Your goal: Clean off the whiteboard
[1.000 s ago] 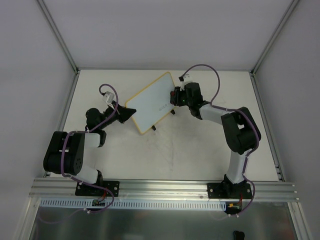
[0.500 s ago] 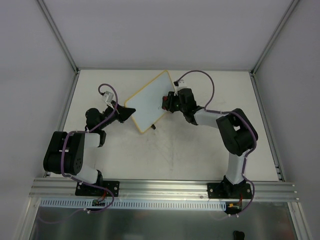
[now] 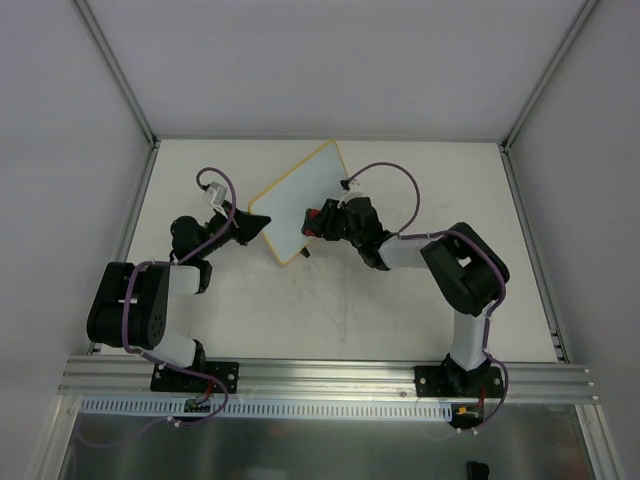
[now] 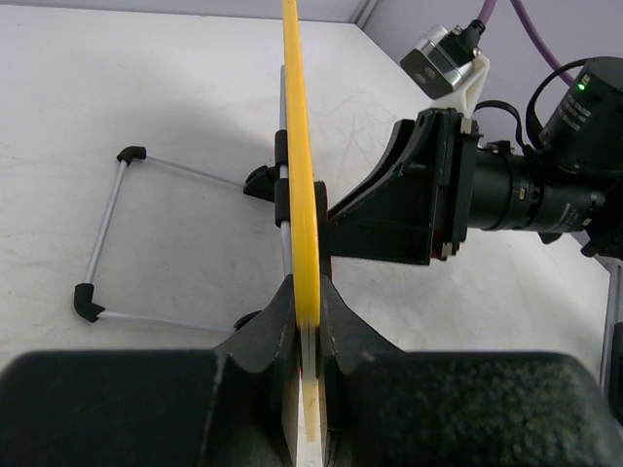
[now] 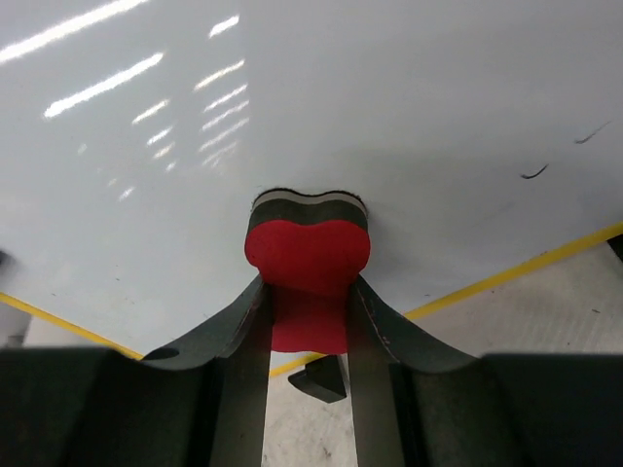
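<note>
Left tool (image 4: 307, 302) is clamped shut on the left short edge of the whiteboard (image 3: 293, 203), fingers pinching the yellow frame edge from both sides. Right tool (image 5: 309, 292) is closed narrow on a red eraser (image 5: 307, 255), squeezed so it bulges. The eraser's dark felt face is pressed flat on the white surface, low on the board near its yellow bottom edge. Black foot (image 5: 316, 379) sits just under the eraser. Board is on the table (image 3: 350, 300), left of centre, propped at a tilt between the two tools, set diagonally in the top view. Wire stand (image 4: 102, 233) with black tips rests on the table behind the board. Two small dark marks (image 5: 533, 173) are right of the eraser. Farther up the face is white with glare streaks.
</note>
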Controlling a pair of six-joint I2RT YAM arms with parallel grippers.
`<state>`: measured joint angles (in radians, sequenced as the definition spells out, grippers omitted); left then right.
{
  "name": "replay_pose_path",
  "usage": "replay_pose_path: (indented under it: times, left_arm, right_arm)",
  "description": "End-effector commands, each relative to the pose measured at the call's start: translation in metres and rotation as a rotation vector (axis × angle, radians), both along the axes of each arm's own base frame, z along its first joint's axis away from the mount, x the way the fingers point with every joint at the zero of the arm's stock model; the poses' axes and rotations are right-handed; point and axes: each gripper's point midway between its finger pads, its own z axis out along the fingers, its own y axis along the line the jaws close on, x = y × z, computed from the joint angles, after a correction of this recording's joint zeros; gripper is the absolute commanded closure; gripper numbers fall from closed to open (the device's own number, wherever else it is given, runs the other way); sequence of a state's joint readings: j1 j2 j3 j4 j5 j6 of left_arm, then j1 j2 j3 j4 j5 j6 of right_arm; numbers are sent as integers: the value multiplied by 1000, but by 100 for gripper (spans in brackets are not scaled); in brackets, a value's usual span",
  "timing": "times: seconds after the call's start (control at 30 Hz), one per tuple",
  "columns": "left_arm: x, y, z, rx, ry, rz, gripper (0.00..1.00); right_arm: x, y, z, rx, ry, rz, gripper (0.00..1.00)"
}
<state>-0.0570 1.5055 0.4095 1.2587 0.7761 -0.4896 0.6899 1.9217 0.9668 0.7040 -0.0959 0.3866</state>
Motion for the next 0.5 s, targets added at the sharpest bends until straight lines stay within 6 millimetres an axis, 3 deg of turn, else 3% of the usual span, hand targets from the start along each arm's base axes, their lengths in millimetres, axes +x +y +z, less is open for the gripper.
replay_pose_path:
  times: [0.0,0.23,0.33,0.47]
  left_arm:
    - [-22,-25,19,-8,-75,-182,100]
    - [-23,-25,19,-9,-75,-183,100]
    - [-23,-25,20,-8,-77,-182,100]
    - [-24,-25,21,-8,-80,-183,100]
  right_arm:
    - [33,-20,27,163,-5,-95,100]
    - [75,-78,37,204,6,-248,100]
    - [89,-96,36,203,19,-290,100]
    - [98,-103,36,193,17,-308,100]
